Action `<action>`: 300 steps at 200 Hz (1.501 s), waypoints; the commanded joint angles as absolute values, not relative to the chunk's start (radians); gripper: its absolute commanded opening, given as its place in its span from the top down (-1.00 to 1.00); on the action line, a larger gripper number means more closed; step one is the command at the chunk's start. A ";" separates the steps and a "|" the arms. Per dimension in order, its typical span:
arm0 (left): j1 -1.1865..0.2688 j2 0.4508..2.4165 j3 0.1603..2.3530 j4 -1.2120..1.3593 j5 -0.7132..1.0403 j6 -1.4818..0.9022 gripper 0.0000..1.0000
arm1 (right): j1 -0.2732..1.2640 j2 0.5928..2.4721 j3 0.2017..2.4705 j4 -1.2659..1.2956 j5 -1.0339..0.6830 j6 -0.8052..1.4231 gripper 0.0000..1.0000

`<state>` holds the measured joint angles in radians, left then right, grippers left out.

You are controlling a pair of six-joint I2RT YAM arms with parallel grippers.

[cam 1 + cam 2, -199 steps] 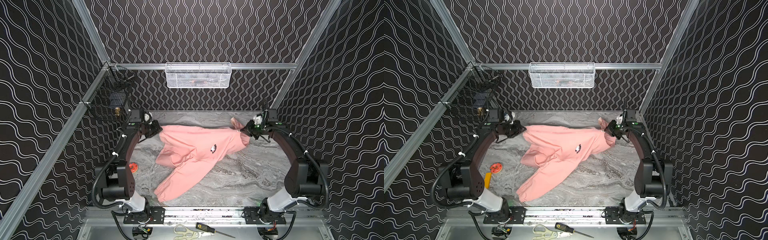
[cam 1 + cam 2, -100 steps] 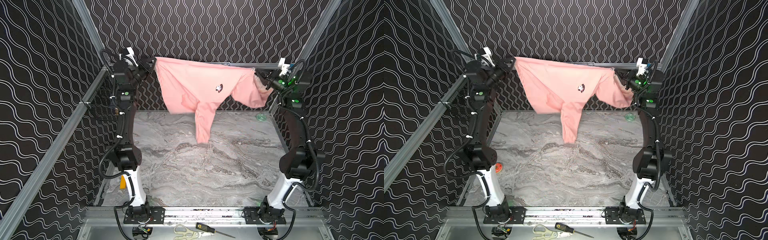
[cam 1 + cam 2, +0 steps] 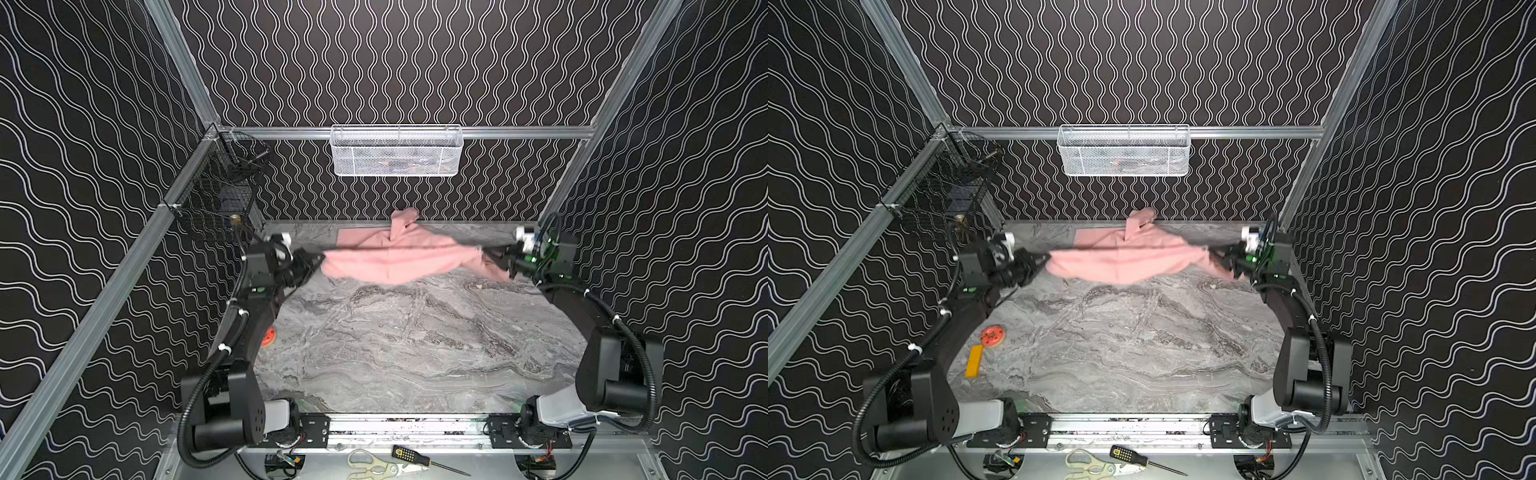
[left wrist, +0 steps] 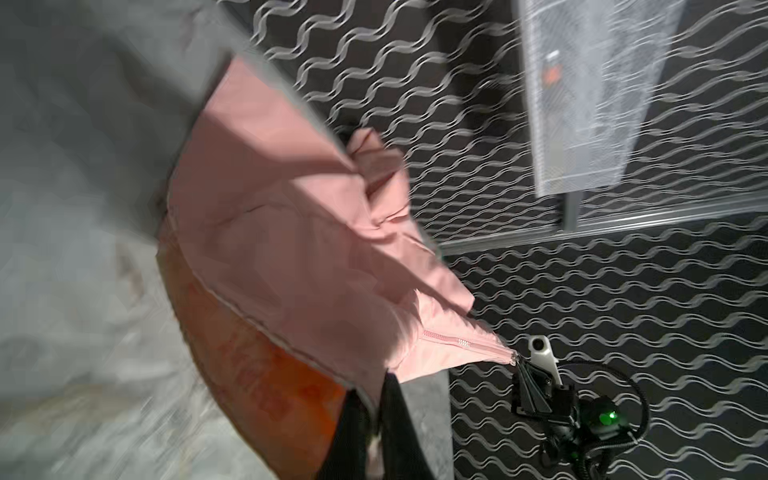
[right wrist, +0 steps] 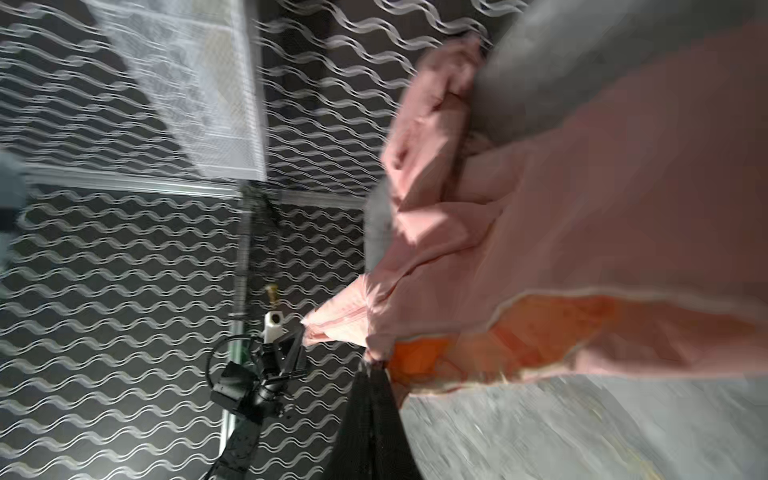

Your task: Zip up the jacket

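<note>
The small salmon-pink thin fabric jacket (image 3: 390, 262) hangs stretched in a shallow sag over the 12 o'clock end of the grey marbled counter (image 3: 415, 340). A bunched part of it pokes up against the back wall, and blur hides whether its lower edge touches the surface. The left hand (image 3: 320, 262) is clamped on the jacket's 9 o'clock end and the right hand (image 3: 484, 254) on its 3 o'clock end. There the left wrist view shows the pink zipper strip (image 4: 457, 341) running into the pinched corner. Pulling from both ends likely keeps the cloth taut so it can be laid flat. The zipper already looks closed.
</note>
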<state>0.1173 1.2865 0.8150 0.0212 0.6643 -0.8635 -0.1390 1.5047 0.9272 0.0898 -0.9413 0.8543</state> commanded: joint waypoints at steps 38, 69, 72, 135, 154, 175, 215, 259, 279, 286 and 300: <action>0.155 1.293 0.732 -0.330 0.487 -0.569 1.00 | -0.138 1.559 0.800 -0.351 -0.738 0.477 1.00; 0.181 1.361 0.754 -0.329 0.466 -0.517 1.00 | -0.138 1.597 0.841 -0.384 -0.686 0.460 1.00; 0.182 1.368 0.757 -0.326 0.467 -0.516 1.00 | -0.138 1.602 0.849 -0.387 -0.681 0.460 1.00; 0.198 1.473 0.818 -0.315 0.484 -0.492 0.36 | -0.112 1.685 0.937 -0.431 -0.608 0.466 0.20; 0.202 1.442 0.864 -0.366 0.452 -0.472 -0.97 | -0.112 1.649 0.966 -0.466 -0.517 0.469 -0.31; 0.200 1.367 0.946 -0.429 0.383 -0.438 -0.97 | -0.112 1.585 1.044 -0.502 -0.401 0.456 -0.52; 0.184 1.245 0.961 -0.211 0.231 -0.532 -0.97 | -0.091 1.470 1.188 -0.467 -0.096 0.547 -0.61; 0.089 1.184 0.933 0.235 0.154 -0.267 -0.97 | -0.040 1.358 1.138 -0.108 0.144 0.463 -0.98; 0.090 1.253 1.074 0.159 0.106 -0.247 -0.97 | -0.041 1.276 0.964 0.200 0.272 0.427 -0.98; 0.090 1.281 1.121 0.134 0.025 -0.281 -0.97 | -0.041 1.257 0.885 0.345 0.329 0.419 -0.98; 0.090 1.331 1.173 0.105 -0.143 -0.372 -0.93 | -0.077 1.227 0.790 0.521 0.282 0.358 -0.98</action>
<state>0.0906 1.2716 1.1011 0.0837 0.1059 -0.3328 -0.0467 1.2655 0.9203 0.0826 0.1772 0.4519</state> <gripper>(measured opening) 0.985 0.989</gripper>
